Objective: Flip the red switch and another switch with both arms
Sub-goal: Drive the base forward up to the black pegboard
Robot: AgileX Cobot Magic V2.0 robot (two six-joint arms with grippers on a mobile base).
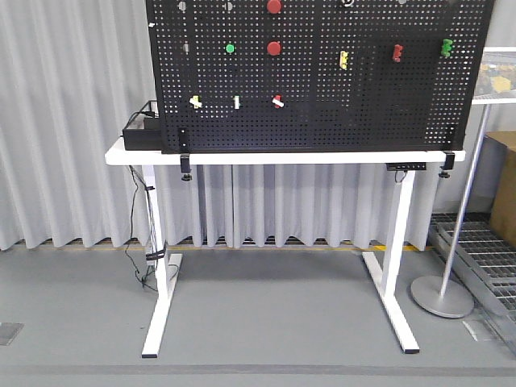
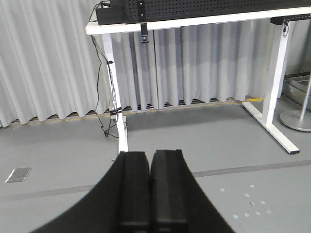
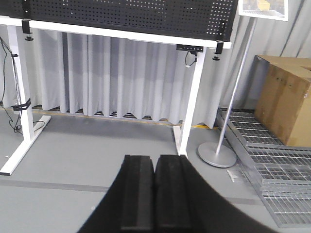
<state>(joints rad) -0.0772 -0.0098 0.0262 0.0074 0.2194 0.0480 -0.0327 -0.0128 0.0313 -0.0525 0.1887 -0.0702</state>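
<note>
Left fingers (image 2: 133,184) are pressed together, gripping nothing, and the right fingers (image 3: 139,189) are the same. Both point nearly level ahead, well above the floor. The red switch (image 1: 277,101) and pale yellow switch (image 1: 195,101) sit well ahead and above, on the pegboard (image 1: 322,121) atop the bench (image 1: 242,157).

Grey floor (image 1: 258,322), pleated grey curtain (image 1: 72,121), white-legged table (image 1: 161,290), cardboard box (image 3: 284,104)

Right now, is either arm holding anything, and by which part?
Nothing is held. The left gripper and the right gripper each show fingers pressed together with nothing between them, well short of the pegboard.
</note>
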